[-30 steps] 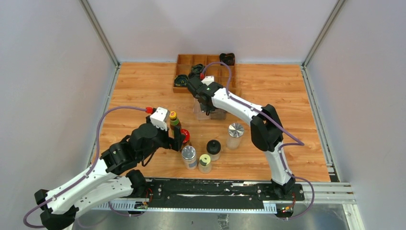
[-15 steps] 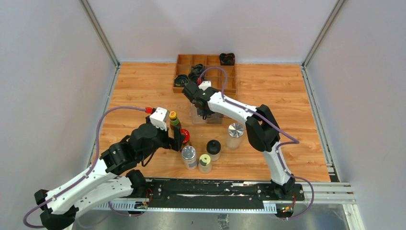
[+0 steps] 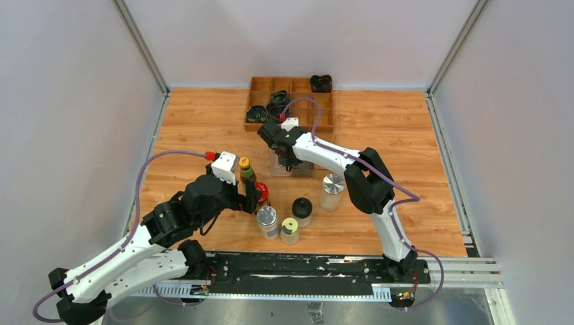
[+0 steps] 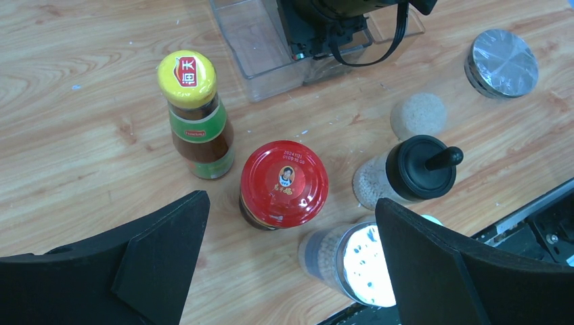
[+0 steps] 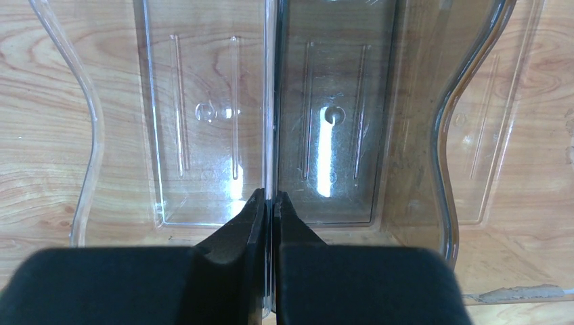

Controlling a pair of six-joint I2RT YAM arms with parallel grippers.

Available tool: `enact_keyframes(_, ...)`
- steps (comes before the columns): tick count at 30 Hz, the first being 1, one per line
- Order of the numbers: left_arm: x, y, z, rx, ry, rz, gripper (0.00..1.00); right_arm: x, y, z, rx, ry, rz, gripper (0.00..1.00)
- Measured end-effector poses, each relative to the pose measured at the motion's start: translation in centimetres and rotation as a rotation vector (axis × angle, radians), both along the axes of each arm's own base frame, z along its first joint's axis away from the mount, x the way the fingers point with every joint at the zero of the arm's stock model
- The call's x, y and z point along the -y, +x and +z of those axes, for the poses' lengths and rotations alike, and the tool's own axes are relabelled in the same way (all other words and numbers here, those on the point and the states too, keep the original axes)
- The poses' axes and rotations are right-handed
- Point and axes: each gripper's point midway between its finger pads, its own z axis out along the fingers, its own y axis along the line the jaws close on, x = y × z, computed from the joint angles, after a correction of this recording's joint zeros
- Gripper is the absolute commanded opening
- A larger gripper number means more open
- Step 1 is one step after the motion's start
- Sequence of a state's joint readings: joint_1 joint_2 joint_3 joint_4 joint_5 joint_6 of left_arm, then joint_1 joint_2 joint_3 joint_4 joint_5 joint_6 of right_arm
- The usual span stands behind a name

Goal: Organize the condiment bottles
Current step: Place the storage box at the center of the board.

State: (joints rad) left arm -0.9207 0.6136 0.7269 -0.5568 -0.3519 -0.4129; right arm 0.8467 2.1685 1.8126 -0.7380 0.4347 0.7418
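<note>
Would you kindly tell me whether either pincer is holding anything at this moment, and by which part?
The right pincer is shut on the clear tray, pinching its thin middle divider wall. The left pincer is open and holds nothing.

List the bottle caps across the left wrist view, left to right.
yellow cap → red lid → shiny lid at the bottom edge → black domed cap → silver cap

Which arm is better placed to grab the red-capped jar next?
Left, likely. The left gripper hangs open over the red-capped jar, a finger to either side; the right gripper is shut on the clear tray, on its dividing wall.
</note>
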Motion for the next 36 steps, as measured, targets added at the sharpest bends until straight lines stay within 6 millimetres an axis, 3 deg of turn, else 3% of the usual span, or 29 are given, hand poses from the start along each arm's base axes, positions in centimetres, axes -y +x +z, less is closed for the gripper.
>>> enact_keyframes(11, 0.0, -0.1, -0.3, -0.008, 0.001, 0.003, 1.00, -0.1, -0.3, -0.7, -0.020, 0.007, 0.006, 0.29)
enact_keyframes(15, -0.1, -0.1, -0.3, -0.008, 0.000, 0.003, 1.00, 0.0, -0.6, -1.1, -0.030, 0.002, 0.009, 0.34)
enact_keyframes(21, -0.1, -0.1, -0.4, -0.011, -0.001, 0.004, 1.00, 0.1, -0.6, -1.2, -0.033, -0.002, 0.012, 0.53)
enact_keyframes(30, -0.1, -0.1, -0.7, -0.017, 0.007, 0.004, 1.00, 0.1, -0.6, -1.1, -0.033, -0.014, 0.030, 0.62)
enact_keyframes(36, -0.1, -0.1, -0.9, -0.022, 0.012, 0.004, 1.00, 0.3, -0.5, -0.7, -0.022, -0.028, 0.049, 0.76)
